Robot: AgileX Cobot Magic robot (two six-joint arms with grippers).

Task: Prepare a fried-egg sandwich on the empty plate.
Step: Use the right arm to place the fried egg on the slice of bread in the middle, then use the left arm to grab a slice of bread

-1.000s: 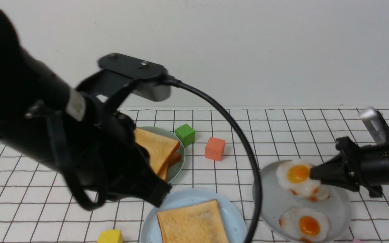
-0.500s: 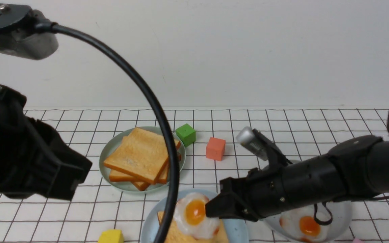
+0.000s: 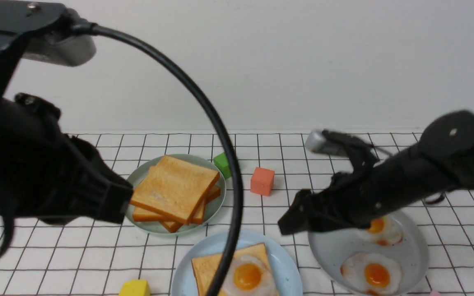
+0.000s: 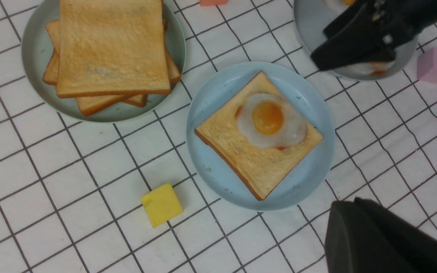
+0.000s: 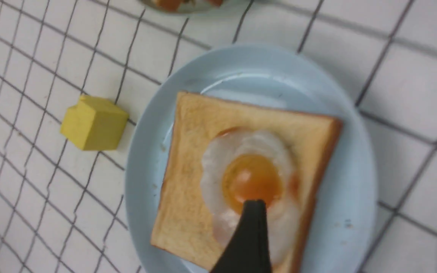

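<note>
The pale blue plate [image 3: 282, 263] [image 4: 218, 94] [image 5: 146, 170] lies at the front centre. On it rests one toast slice [image 3: 204, 267] [image 4: 241, 151] [image 5: 188, 159] with a fried egg [image 3: 249, 277] [image 4: 269, 121] [image 5: 249, 174] lying free on top. My right gripper [image 3: 290, 213] [image 5: 355, 220] hovers open just right of and above that plate, nothing between its fingers. Raised at the left, my left gripper [image 3: 115, 205] [image 4: 340, 206] is shut and empty. Its cable crosses in front of the plate in the front view.
A pile of plain toast [image 3: 175, 189] [image 4: 112, 45] fills the pale green plate [image 4: 36, 68]. The grey plate [image 3: 335, 246] at the right holds two loose eggs [image 3: 370, 273]. Green [image 3: 221, 162], orange [image 3: 261, 181], yellow [image 3: 135, 287] and pink [image 4: 436, 64] blocks dot the checked cloth.
The right gripper carried an egg from the grey plate onto the toast, let it go, opened and drew back to the right. The left arm pulled away from the blue plate.
</note>
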